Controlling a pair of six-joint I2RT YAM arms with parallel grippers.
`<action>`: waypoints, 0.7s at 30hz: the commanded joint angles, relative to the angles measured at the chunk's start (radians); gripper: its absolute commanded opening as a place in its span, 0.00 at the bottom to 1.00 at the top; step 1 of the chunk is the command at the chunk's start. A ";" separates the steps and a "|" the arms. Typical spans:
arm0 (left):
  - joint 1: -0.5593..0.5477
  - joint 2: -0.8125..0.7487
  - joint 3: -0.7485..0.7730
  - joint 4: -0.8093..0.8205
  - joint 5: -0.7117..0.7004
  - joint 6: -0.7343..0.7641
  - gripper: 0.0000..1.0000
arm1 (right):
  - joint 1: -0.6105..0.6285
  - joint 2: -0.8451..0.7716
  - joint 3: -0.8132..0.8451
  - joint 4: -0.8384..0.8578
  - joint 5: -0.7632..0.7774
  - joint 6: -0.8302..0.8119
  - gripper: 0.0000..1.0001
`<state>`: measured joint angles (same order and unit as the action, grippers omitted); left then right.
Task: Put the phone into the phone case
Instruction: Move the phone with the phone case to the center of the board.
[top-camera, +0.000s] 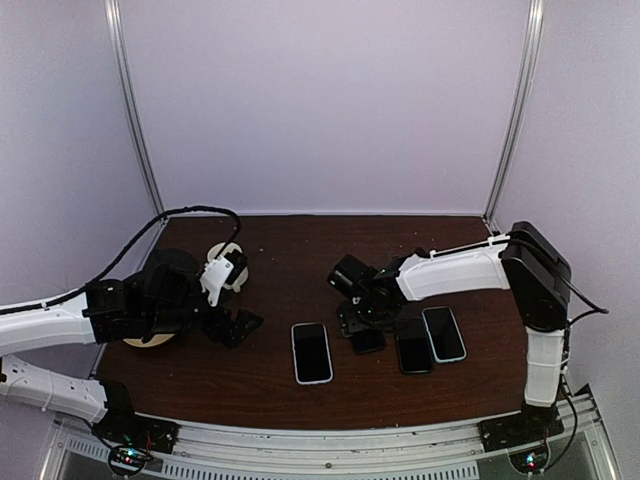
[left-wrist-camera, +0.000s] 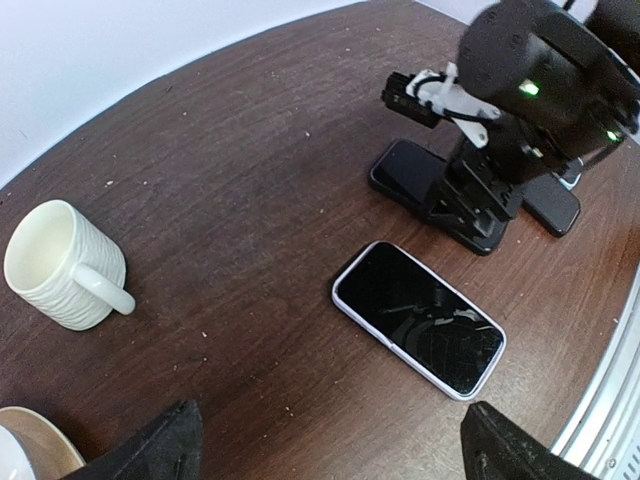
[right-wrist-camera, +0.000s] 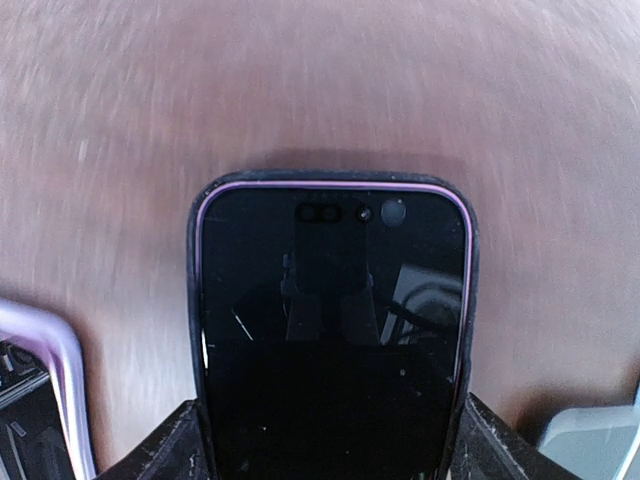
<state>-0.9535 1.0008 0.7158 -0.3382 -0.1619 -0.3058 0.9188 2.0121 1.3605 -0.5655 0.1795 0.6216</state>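
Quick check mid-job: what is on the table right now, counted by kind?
Phones or phone cases (cannot tell which for every one): 4, namely the white-rimmed phone, the dark-cased phone between the right gripper's fingers, the black phone and the light-rimmed phone
Mug: 1
Plate: 1
Total: 6

Dark brown wood-grain bench (top-camera: 290, 250). Left: white ribbed ceramic mug (left-wrist-camera: 65, 265); cream saucer (left-wrist-camera: 28, 442) nearer. Centre near: white-cased black phone (top-camera: 311, 352), face up. Right: black-cased phone with purple rim (right-wrist-camera: 330, 300), plain black phone (top-camera: 412, 346), pale-rimmed dark phone (top-camera: 444, 333) side by side.
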 joint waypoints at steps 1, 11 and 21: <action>0.010 0.002 0.007 0.045 0.028 -0.019 0.93 | 0.086 -0.120 -0.116 0.038 0.113 0.196 0.54; 0.009 0.140 0.023 -0.024 0.084 -0.039 0.78 | 0.187 -0.174 -0.222 0.060 0.138 0.373 0.54; 0.006 0.342 0.044 -0.001 0.091 -0.049 0.64 | 0.192 -0.149 -0.234 0.087 0.123 0.379 0.66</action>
<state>-0.9489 1.2892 0.7197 -0.3721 -0.0772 -0.3473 1.1023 1.8679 1.1316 -0.5110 0.2764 0.9894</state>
